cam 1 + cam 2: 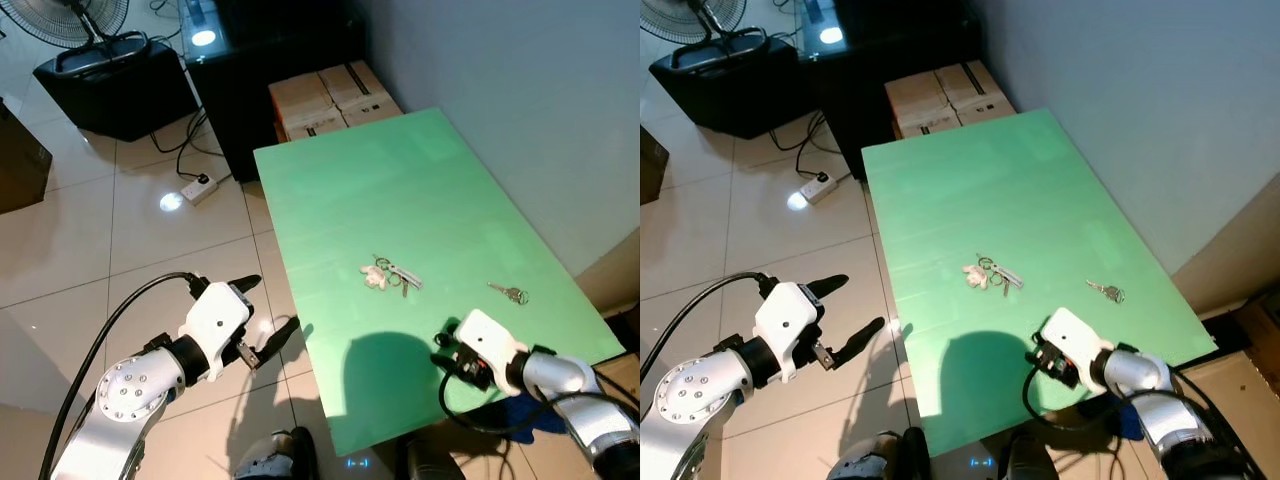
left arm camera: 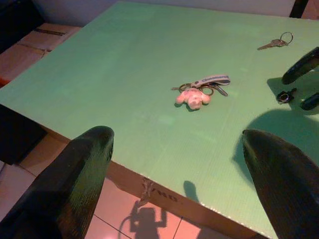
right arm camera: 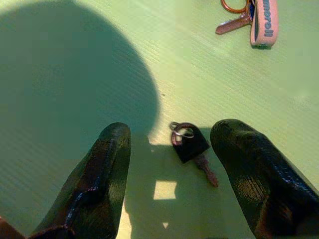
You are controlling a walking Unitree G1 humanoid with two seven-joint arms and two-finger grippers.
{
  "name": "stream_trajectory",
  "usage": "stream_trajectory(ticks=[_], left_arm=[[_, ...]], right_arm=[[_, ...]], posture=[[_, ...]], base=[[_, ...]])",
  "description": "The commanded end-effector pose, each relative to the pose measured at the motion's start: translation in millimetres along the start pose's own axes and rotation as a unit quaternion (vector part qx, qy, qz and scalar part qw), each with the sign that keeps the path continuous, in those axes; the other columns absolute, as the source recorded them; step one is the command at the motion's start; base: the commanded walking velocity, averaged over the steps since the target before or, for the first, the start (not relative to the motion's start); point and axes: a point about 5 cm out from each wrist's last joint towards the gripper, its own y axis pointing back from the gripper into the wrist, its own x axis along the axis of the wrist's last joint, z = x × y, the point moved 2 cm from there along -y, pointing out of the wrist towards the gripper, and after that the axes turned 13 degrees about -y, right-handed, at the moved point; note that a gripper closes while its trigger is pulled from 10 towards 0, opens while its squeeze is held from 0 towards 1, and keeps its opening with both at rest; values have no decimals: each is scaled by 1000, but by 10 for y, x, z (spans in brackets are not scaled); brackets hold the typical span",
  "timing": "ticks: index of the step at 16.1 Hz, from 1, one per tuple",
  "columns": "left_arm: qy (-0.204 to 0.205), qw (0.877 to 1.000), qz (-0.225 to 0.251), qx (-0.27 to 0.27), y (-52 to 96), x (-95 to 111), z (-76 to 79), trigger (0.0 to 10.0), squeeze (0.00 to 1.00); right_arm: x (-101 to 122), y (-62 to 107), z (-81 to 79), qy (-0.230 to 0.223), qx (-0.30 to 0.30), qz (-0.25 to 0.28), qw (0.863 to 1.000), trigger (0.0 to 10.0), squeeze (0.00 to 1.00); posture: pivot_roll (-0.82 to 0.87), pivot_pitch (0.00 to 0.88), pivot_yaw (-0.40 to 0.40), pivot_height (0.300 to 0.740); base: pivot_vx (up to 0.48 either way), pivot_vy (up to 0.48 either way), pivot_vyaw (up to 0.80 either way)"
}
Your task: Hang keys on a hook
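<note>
**Both Grippers Released; Keys Lying on Green Table**

Jaws of both grippers are spread apart and hold nothing. Ordered by size: the green table (image 1: 400, 210) stands against a grey wall on a tiled floor (image 1: 120, 250), with cardboard boxes (image 1: 330, 98) behind its far end. The left gripper (image 1: 268, 318) hovers over the floor beside the table's left edge. The right gripper (image 3: 169, 169) hangs low over the table's near end, its fingertips flanking a small black-headed key (image 3: 189, 144). A key bunch with a plush charm (image 1: 388, 275) lies mid-table. A single key on a ring (image 1: 510, 293) lies near the right edge.
</note>
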Motion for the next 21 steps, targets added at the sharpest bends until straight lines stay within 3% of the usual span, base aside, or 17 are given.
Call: stream_trajectory(ticks=[1, 4, 5, 6, 7, 8, 9, 14, 21], left_arm=[[-3, 1000, -2, -2, 30, 7, -29, 10000, 0], [-7, 1000, -2, -5, 39, 6, -46, 10000, 0], [-7, 1000, -2, -5, 89, -4, -26, 10000, 0], [-9, 1000, -2, -4, 34, 15, -54, 10000, 0], [-9, 1000, -1, -4, 8, 24, -66, 10000, 0], [-10, 1000, -1, -2, -32, 40, -94, 10000, 0], [-9, 1000, -1, 0, -26, 37, -87, 10000, 0], [-13, 1000, 2, 2, -28, 65, -102, 10000, 0], [-5, 1000, 3, 5, 54, 68, -28, 10000, 0]], right_arm=[[-17, -42, -36, 12, 16, -5, 1000, 10000, 0], [6, -122, -46, 27, 21, -9, 999, 9725, 0], [-19, -134, -81, 33, 24, -11, 999, 7294, 0], [14, -141, -8, 34, 22, -13, 999, 2980, 0], [30, -143, 24, 34, 21, -13, 999, 2392, 0], [57, -146, 67, 35, 20, -16, 999, 863, 0], [50, -154, 74, 38, 22, -19, 999, 0, 0], [98, -149, 136, 46, 29, -24, 998, 0, 0], [96, -109, 155, 41, 92, -61, 993, 0, 0]], posture=[[46, 211, 132, 740], [47, 228, 133, 740], [46, 233, 127, 740], [46, 230, 123, 740], [46, 230, 121, 740], [44, 229, 113, 740], [43, 232, 110, 740], [45, 263, 105, 740], [33, 276, 85, 740]], base=[[0, 0, 0], [0, 0, 0], [0, 0, 0], [0, 0, 0], [0, 0, 0], [0, 0, 0], [0, 0, 0], [0, 0, 0], [0, 0, 0]])
